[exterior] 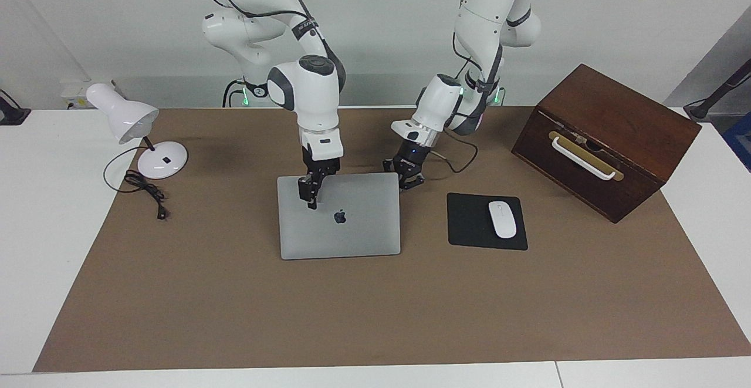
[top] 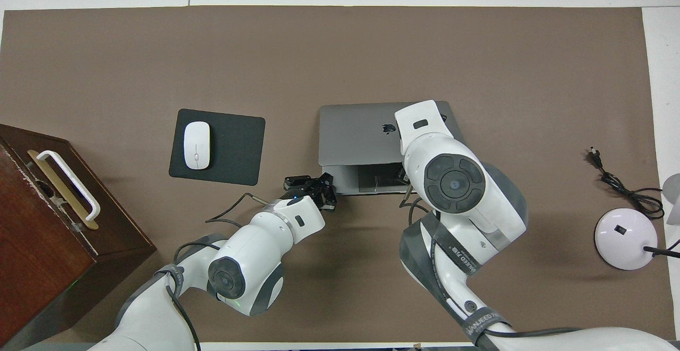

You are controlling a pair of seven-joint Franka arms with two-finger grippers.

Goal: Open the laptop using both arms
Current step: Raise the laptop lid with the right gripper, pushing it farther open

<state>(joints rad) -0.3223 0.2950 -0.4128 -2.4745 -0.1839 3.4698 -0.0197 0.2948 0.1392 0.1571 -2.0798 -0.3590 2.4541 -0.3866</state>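
Note:
The silver laptop [exterior: 352, 229] [top: 356, 138] lies mid-table with its lid tilted up along the edge nearest the robots. A strip of its base [top: 350, 181] shows under the lid in the overhead view. My right gripper [exterior: 311, 193], open, holds up that raised lid edge toward the right arm's end, one finger lying on the lid's outer face. From overhead the right wrist hides its fingers. My left gripper [exterior: 409, 184] [top: 325, 187] is shut. Its tips rest at the base's corner nearest the robots, at the left arm's end.
A black mouse pad [exterior: 478, 223] with a white mouse [exterior: 502, 219] lies beside the laptop toward the left arm's end. A brown wooden box [exterior: 604, 141] stands past it. A white desk lamp [exterior: 135, 124] and its cable [exterior: 146, 191] sit at the right arm's end.

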